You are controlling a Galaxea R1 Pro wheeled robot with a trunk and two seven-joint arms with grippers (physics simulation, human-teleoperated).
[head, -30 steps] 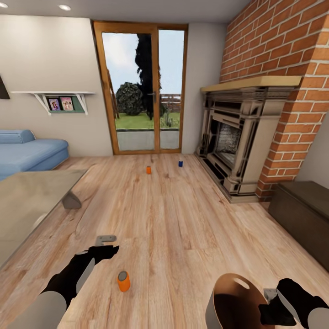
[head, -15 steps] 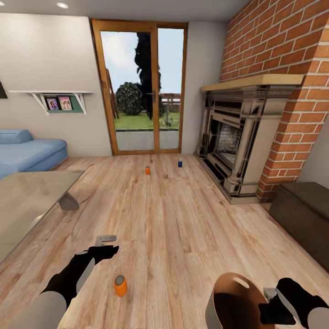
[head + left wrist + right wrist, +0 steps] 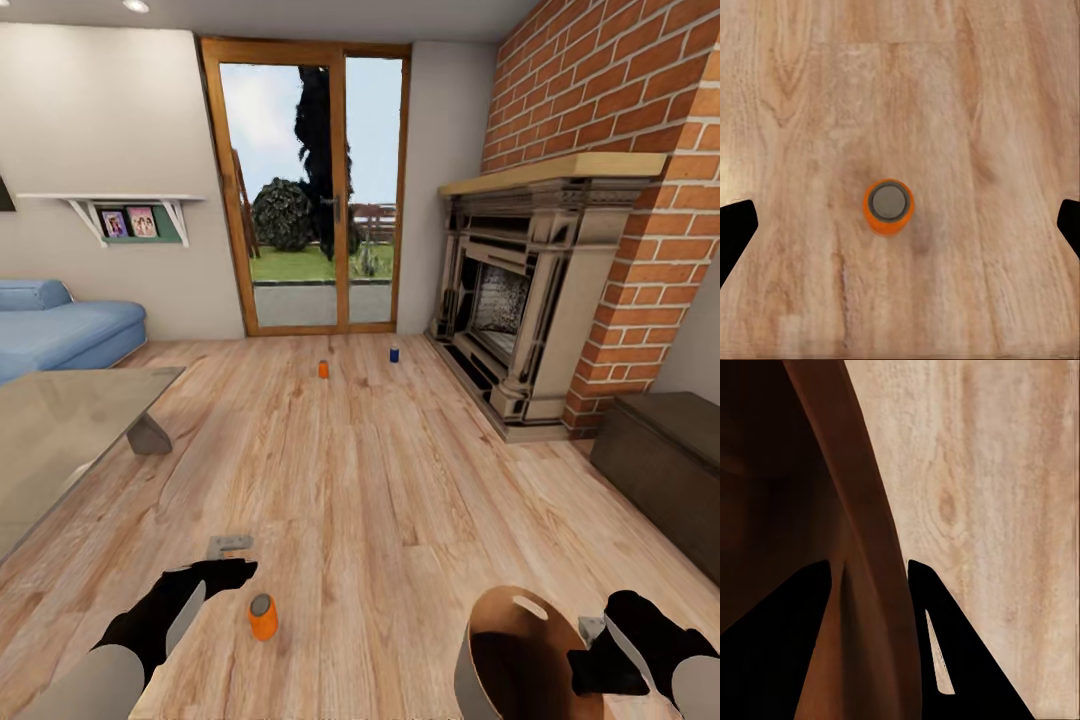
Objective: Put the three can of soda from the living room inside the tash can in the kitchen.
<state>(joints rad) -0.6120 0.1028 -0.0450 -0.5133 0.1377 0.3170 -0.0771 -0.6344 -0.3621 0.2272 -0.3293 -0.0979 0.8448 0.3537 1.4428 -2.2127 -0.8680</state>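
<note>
A bright orange can of soda point(image 3: 263, 617) stands upright on the plank floor close in front of me. My left gripper point(image 3: 236, 558) hangs open just left of it and above it. In the left wrist view the can point(image 3: 888, 207) sits centred between the spread fingertips point(image 3: 735, 234), untouched. Two more cans stand far off near the glass doors, one orange point(image 3: 323, 369) and one dark blue point(image 3: 394, 354). My right gripper point(image 3: 592, 652) is shut on the rim of the trash can point(image 3: 468, 668), its fingers point(image 3: 945, 630) on either side of the brown wall point(image 3: 862, 510).
A glass-topped coffee table point(image 3: 60, 430) stands at the left with the blue sofa point(image 3: 60, 330) behind it. The dark fireplace point(image 3: 520, 300) and red brick wall fill the right. A dark low cabinet point(image 3: 665, 460) sits at the near right.
The whole view has shifted slightly as the camera moved. My left gripper has dropped lower and closer to the near orange can. The right gripper still holds the bin.
</note>
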